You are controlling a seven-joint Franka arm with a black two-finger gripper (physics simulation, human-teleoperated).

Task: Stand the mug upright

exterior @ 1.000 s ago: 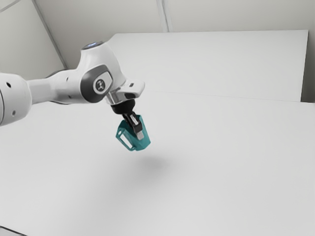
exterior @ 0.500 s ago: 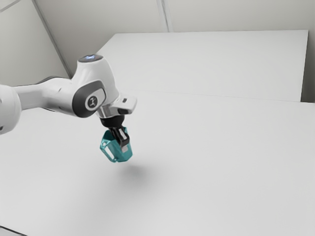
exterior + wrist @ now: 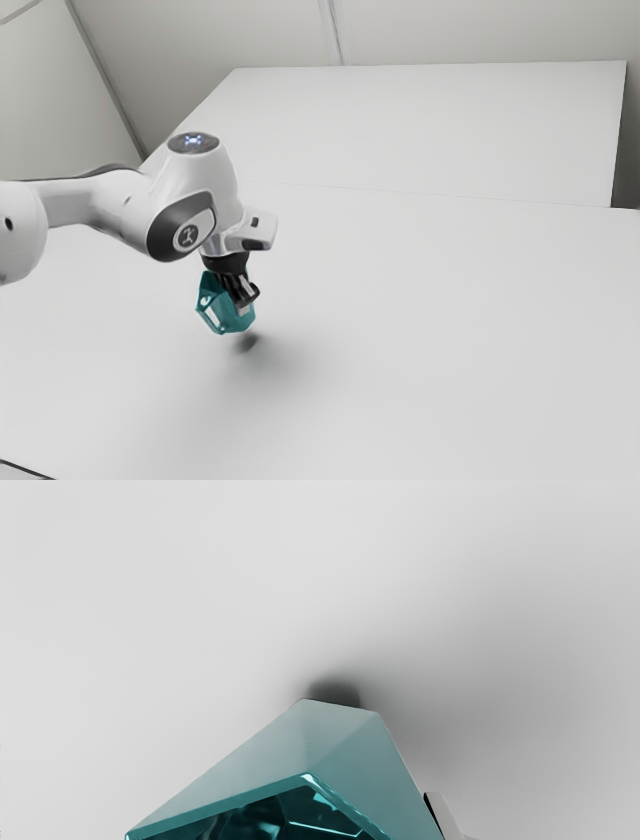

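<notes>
Pinched in the claw [image 3: 246, 299], the teal mug [image 3: 227, 319] hangs tilted just above the desk [image 3: 450, 330], and if the grip loosens before its base sits level, it could land on an edge and topple.

Mug [image 3: 230, 319] in the tool [image 3: 245, 303], over the table [image 3: 430, 340], toward the exterior view's left

Mug [image 3: 226, 315] now lower, closer to the table [image 3: 420, 340]
</notes>
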